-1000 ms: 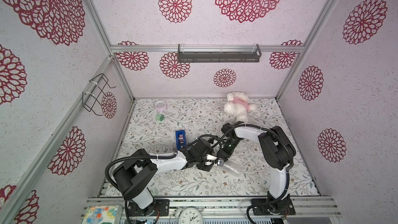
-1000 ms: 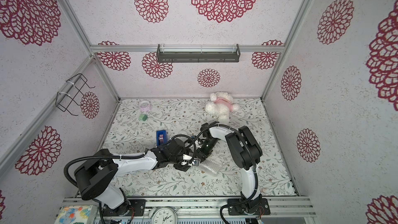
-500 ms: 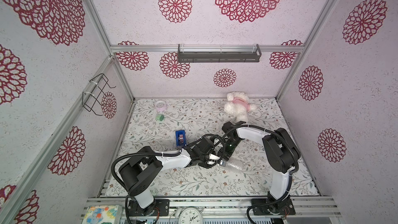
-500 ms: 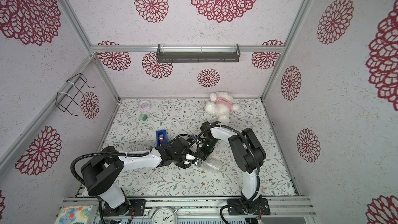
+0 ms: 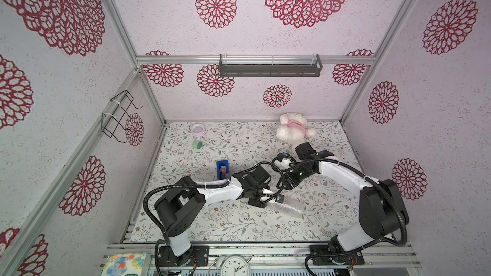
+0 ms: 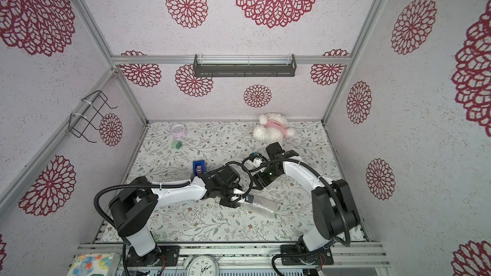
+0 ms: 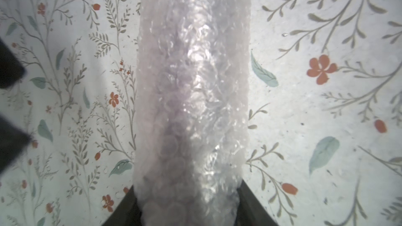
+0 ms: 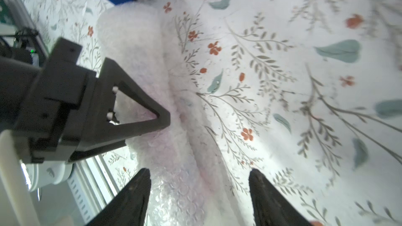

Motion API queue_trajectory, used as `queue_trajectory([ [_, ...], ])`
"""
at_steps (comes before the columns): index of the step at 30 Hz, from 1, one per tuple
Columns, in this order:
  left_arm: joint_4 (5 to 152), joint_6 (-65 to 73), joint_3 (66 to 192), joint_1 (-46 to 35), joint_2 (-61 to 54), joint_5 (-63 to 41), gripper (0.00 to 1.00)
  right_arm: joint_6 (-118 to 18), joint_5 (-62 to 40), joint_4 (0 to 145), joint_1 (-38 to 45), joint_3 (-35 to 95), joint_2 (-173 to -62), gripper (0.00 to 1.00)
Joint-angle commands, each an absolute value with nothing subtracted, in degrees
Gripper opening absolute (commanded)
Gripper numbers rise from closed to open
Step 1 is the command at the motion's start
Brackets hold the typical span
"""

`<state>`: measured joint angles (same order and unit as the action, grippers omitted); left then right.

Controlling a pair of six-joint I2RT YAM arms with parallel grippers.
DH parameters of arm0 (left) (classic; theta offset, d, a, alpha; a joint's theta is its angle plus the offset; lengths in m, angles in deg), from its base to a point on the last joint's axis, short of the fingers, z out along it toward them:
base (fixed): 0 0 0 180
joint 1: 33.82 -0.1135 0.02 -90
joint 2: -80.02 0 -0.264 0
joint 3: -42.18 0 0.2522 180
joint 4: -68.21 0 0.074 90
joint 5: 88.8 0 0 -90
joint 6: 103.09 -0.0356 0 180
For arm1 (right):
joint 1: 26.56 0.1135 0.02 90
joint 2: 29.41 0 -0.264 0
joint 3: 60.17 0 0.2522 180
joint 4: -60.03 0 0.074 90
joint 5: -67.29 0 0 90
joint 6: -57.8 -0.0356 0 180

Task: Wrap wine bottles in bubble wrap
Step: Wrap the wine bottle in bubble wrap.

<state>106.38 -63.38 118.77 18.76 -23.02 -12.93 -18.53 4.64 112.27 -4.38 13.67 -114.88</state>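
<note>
Clamping the bubble wrap (image 5: 288,208) roll with the left jaws, part closed; holding the right jaws wide over it, gripping nothing. Lying on the surface (image 5: 239,224), hiding the bottle (image 7: 174,140) inside. Risking springy wrap unrolling on release, bottle sliding out.

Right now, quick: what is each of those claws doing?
Left gripper: closed on the bubble-wrapped wine bottle.
Right gripper: open, holding nothing.
</note>
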Motion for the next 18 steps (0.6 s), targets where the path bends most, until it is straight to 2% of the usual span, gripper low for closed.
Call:
queue_trajectory([
  [1, 123.9, -60.8, 122.5, 19.6, -28.0, -20.0, 0.35, -28.7, -2.8, 108.9, -5.0, 12.1, -107.1, 0.73],
  [7, 130.8, -58.1, 129.5, 17.9, -35.0, -22.7, 0.40, -37.6, -18.6, 108.2, -5.1, 7.1, -92.0, 0.72],
  [11, 128.4, -57.7, 128.7, 17.7, -34.3, -21.3, 0.49, -39.6, -16.6, 111.8, -4.9, 6.2, -86.0, 0.72],
  [18, 122.4, -57.4, 125.8, 17.0, -29.4, -18.3, 0.63, -52.0, -9.4, 108.1, -4.6, 1.3, -87.7, 0.73],
])
